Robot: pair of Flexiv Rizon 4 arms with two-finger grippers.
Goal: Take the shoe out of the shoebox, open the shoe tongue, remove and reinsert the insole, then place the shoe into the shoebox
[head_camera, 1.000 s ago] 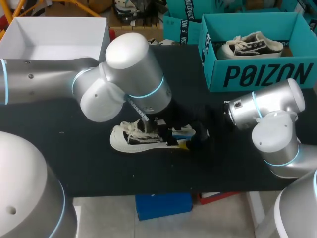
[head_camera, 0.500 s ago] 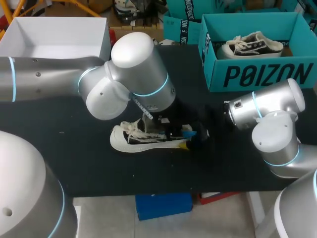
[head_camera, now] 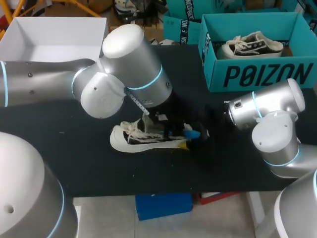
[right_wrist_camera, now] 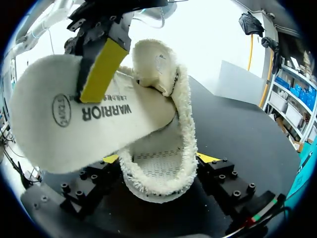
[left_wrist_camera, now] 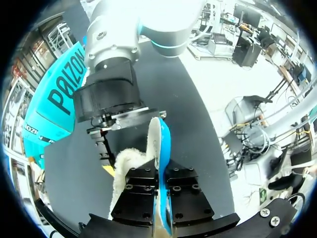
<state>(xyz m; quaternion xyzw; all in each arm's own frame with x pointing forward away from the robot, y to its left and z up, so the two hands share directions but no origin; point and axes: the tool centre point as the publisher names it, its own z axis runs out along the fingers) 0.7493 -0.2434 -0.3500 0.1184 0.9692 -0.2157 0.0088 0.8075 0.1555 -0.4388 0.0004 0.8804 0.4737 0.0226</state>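
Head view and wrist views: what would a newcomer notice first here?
The pale insole, pinched in the left gripper, hangs over the opening of the white shoe at mid-table. The right gripper clamps its heel. At the far right corner stands a teal shoebox holding a second shoe.

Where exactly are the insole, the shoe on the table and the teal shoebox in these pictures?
insole [right_wrist_camera: 99, 139], right wrist view, on its flat printed face.
shoe [head_camera: 120, 141], head view, on its white toe.
shoebox [head_camera: 267, 74], head view, on its teal front wall.
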